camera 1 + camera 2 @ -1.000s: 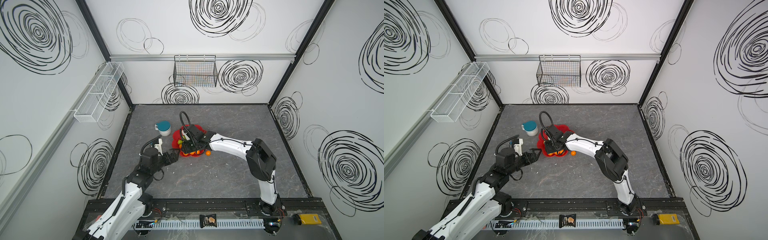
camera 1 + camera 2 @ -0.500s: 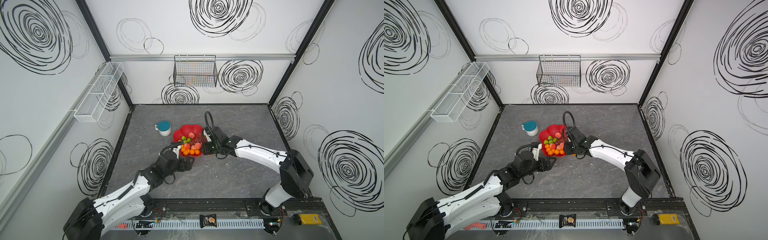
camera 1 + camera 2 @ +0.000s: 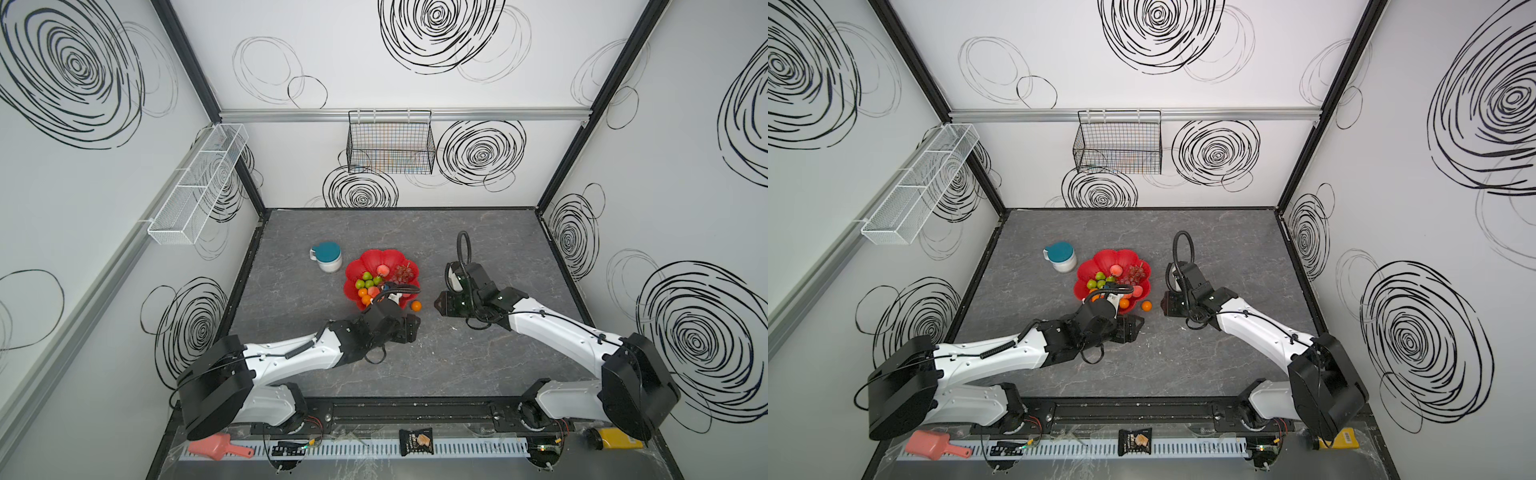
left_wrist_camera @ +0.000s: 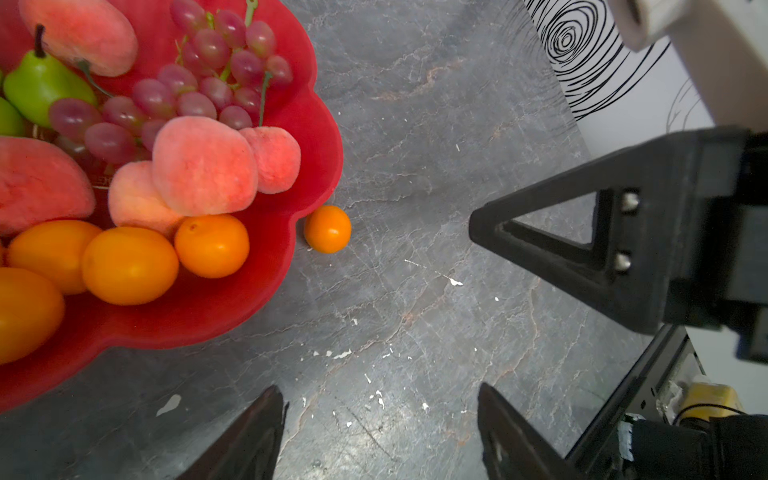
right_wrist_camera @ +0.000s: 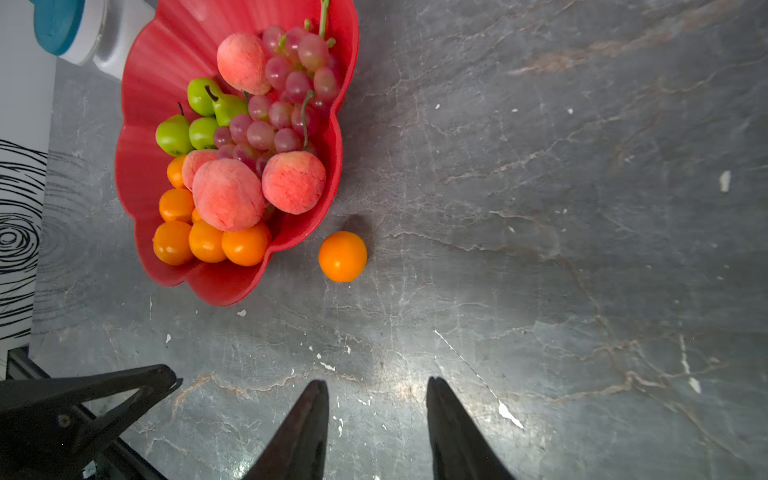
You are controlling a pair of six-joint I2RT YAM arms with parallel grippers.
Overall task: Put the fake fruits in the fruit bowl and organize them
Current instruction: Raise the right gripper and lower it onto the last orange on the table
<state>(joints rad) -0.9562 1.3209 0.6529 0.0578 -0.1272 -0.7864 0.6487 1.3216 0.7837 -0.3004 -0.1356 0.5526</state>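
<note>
A: Where's the stray orange ball (image 5: 342, 256)?
B: On the bench (image 5: 540, 249), just beside the fruit bowl (image 5: 145, 83); left jaws and right jaws parted, empty.
A: Risk?
B: A clumsy nudge could roll it away.

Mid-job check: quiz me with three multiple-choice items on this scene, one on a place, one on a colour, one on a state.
1. Where is the stray orange?
A) on the table beside the fruit bowl
B) in the wire basket
C) in a gripper

2. What colour is the mug lid?
A) yellow
B) teal
C) red

3. How is the right gripper?
A) shut on a peach
B) shut on grapes
C) open, empty

Answers:
1 A, it lies on the grey surface just outside the rim.
2 B, both top views show it teal.
3 C, its jaws stand apart over bare table.
</note>
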